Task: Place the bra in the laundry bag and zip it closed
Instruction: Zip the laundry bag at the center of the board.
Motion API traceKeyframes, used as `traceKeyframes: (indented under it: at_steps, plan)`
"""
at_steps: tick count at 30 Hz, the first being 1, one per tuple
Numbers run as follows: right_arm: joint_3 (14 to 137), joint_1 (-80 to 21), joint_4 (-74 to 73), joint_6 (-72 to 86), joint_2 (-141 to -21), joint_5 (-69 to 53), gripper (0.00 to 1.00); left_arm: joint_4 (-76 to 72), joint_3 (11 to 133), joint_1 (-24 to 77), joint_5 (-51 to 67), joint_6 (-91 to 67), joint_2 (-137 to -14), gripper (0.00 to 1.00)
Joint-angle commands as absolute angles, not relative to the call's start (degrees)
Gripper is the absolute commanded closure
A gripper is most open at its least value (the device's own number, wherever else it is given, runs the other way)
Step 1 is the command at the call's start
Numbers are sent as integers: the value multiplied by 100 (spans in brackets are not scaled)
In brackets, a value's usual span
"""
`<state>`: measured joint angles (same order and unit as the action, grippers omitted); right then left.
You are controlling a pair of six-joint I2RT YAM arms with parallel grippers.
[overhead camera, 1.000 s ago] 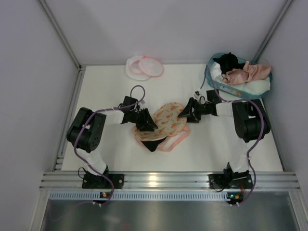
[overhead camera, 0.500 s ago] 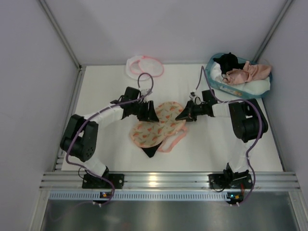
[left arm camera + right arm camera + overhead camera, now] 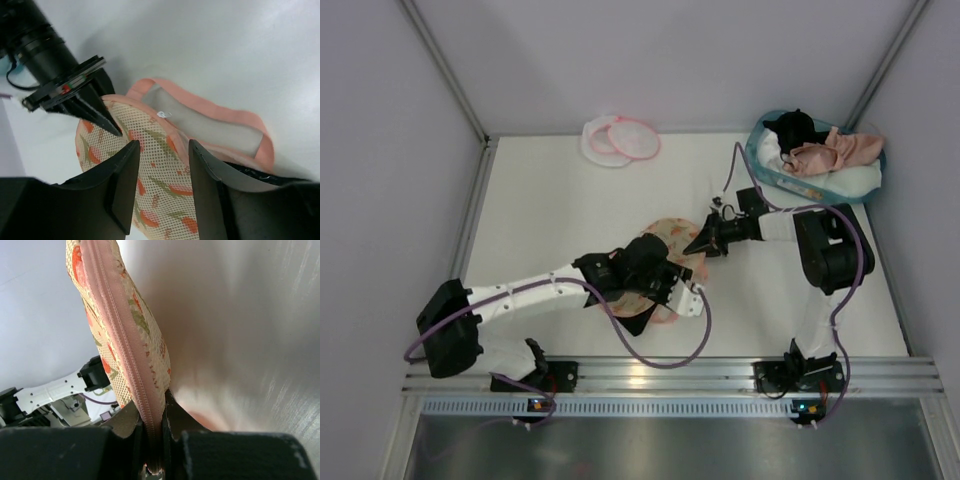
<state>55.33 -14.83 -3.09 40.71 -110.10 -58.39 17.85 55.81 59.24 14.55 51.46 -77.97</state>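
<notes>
The bra (image 3: 835, 152), partly black, lies mid-table, tucked partly into the laundry bag. The laundry bag (image 3: 620, 140), an orange-printed mesh pouch with a pink rim, lies mid-table. Both grippers work at the bag. My right gripper (image 3: 705, 243) (image 3: 156, 405) is shut on its pink zipper-like edge (image 3: 125, 340), holding that edge up. My left gripper (image 3: 677, 270) (image 3: 163, 147) stands open just over the printed mesh. The bra's black fabric (image 3: 635, 318) (image 3: 260, 172) sticks out under it.
A teal basket (image 3: 757, 160) at the back right holds black, pink and white garments. A pink loop of trim (image 3: 215, 112) lies flat on the white table beside the printed bag. Grey walls close the table in at the left, back and right.
My left arm has swung from the printed bag's left side across its near side and now reaches over it. My right gripper has shut on the bag's pink edge.
</notes>
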Motion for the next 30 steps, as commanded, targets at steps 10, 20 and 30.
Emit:
traceKeyframes:
  at_steps: [10, 20, 30]
  plan:
    - [5538, -1679, -97, 4553, -10934, -6117, 100, -992, 3314, 6697, 817, 9211, -7576, 50]
    - [5274, -1775, 219, 4877, -10679, -6038, 100, -2258, 3208, 6785, 282, 9448, -8471, 50]
    - [5080, -1767, 492, 5098, -10556, -6073, 100, -2716, 3349, 6785, -360, 9887, -9131, 53]
